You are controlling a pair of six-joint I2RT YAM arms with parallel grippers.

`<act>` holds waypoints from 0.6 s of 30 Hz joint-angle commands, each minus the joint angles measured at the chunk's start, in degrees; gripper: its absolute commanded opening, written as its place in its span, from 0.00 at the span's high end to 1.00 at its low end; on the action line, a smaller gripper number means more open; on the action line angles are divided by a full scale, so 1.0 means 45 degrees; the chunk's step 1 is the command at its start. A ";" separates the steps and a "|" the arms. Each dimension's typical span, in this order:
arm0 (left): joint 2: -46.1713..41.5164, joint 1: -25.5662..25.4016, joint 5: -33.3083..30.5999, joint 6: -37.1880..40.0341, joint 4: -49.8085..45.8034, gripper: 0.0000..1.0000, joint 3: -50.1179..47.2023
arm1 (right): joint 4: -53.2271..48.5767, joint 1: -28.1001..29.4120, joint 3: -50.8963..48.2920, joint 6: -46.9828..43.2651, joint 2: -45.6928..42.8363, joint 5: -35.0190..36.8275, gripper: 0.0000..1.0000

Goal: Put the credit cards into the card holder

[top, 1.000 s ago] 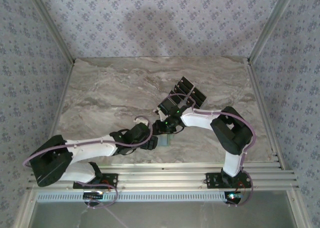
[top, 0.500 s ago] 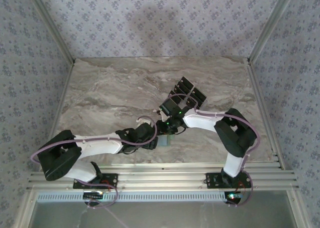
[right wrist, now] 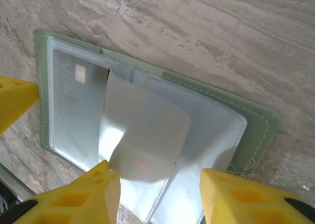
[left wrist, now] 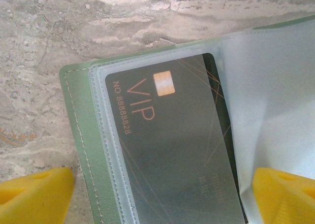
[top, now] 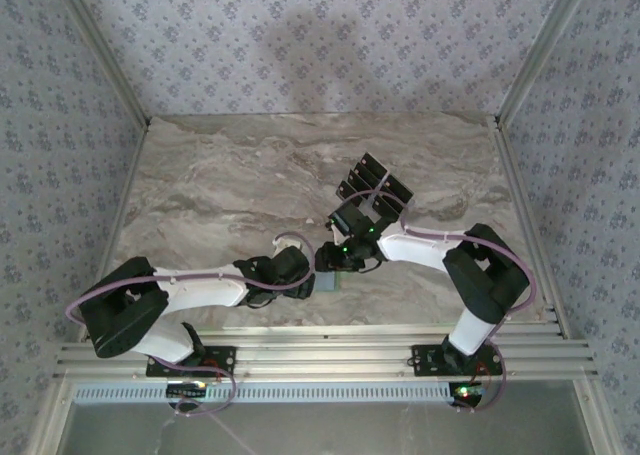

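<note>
Pale-green wallet open flat on marble tabletop; one card already sleeved. Spare cards fanned beyond. Left gripper wide, empty, over wallet. Right gripper half-wide astride lifted sleeve. Step: loading sleeves. Next: fetch card, slide into free pocket.
</note>
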 commanded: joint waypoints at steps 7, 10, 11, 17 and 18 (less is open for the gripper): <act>0.0234 -0.0087 -0.0218 -0.0221 0.0060 0.07 -0.0191 | 0.0365 0.0064 0.0164 0.0179 0.0675 -0.0198 0.51; 0.0260 -0.0085 -0.0210 -0.0222 0.0073 0.07 -0.0207 | 0.0360 0.0082 0.0422 0.0054 0.1007 -0.0430 0.51; 0.0237 -0.0093 -0.0218 -0.0222 0.0081 0.07 -0.0207 | 0.0387 0.0076 0.0496 0.0008 0.1089 -0.0553 0.51; -0.0112 -0.0083 -0.0351 -0.0275 -0.0196 0.06 -0.0168 | 0.0445 0.0130 0.0815 -0.0028 0.1209 -0.1000 0.51; -0.0234 -0.0090 -0.0425 -0.0293 -0.0255 0.06 -0.0168 | 0.0395 0.0133 0.0886 -0.0043 0.1228 -0.1015 0.51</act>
